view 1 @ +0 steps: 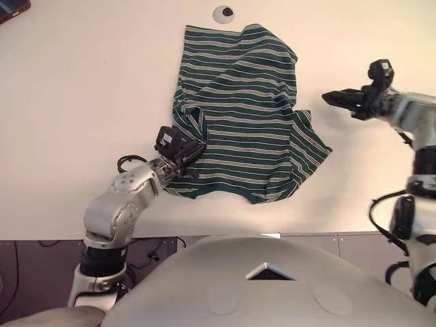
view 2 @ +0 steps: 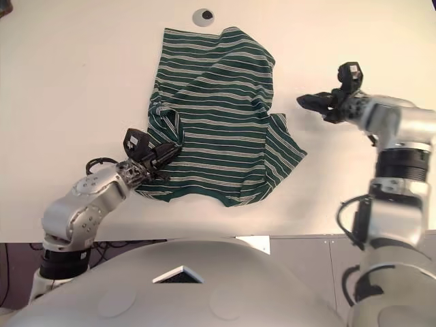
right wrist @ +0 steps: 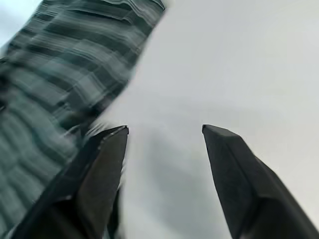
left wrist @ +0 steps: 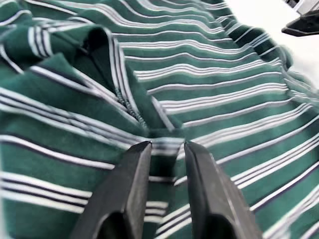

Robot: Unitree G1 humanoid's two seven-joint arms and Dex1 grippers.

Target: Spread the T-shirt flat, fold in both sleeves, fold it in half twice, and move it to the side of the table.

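No print legible on the T-shirt (view 1: 238, 116); none on the table (view 1: 68, 102).

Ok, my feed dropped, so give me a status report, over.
Left end effector pinching T-shirt near collar. Right end effector open, over table. T-shirt rumpled, not flat. Small disc by far edge.

A robot lab, it seems: plain white table (view 1: 68, 102), loose cables (view 1: 153, 253) beneath its edge.

A small round white disc (view 1: 223, 12) with a black centre lies at the top middle of the frame, on the white worktop (view 1: 82, 88). A dark flat object (view 1: 12, 8) with a reddish edge sits in the upper left corner. Grey panels (view 1: 340, 245) run below the worktop's near edge at lower right.
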